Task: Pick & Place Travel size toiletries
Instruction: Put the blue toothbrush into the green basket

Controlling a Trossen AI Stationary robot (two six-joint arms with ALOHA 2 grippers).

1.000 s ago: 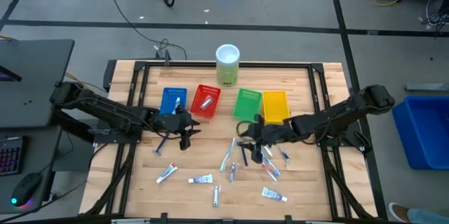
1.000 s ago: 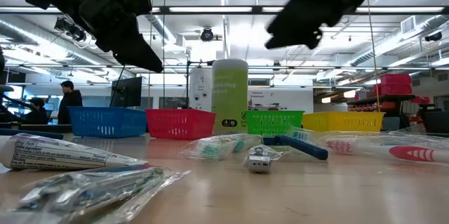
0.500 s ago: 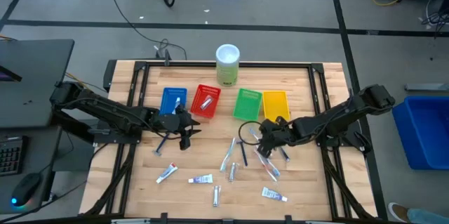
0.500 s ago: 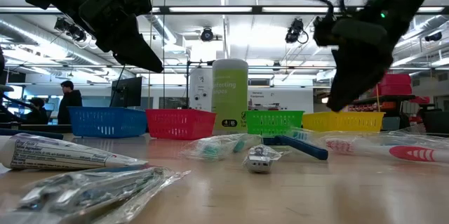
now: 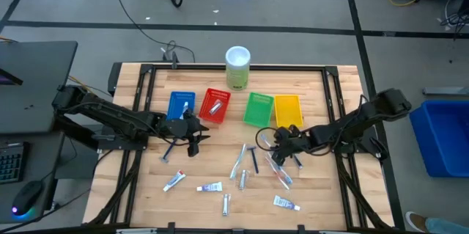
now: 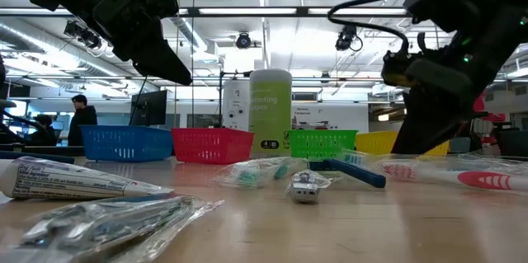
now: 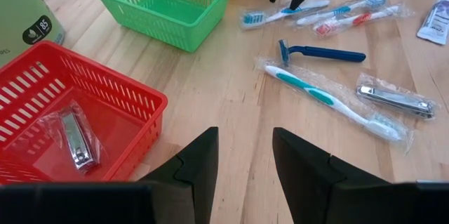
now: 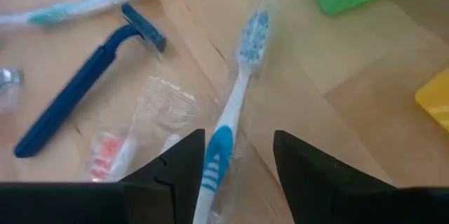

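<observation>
Between the right hand's (image 8: 235, 164) fingers, only its wrist view shows a blue toothbrush (image 8: 228, 122).

"85" on pale green cylinder (image 7: 24, 13), other print unreadable

A robotics lab — open hall with ceiling strip lights (image 6: 272, 11), shelving, a person (image 6: 82, 119) at monitors.

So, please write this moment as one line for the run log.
left claw: open, idle by red basket | right claw: open, straddling blue toothbrush | nothing held
</observation>
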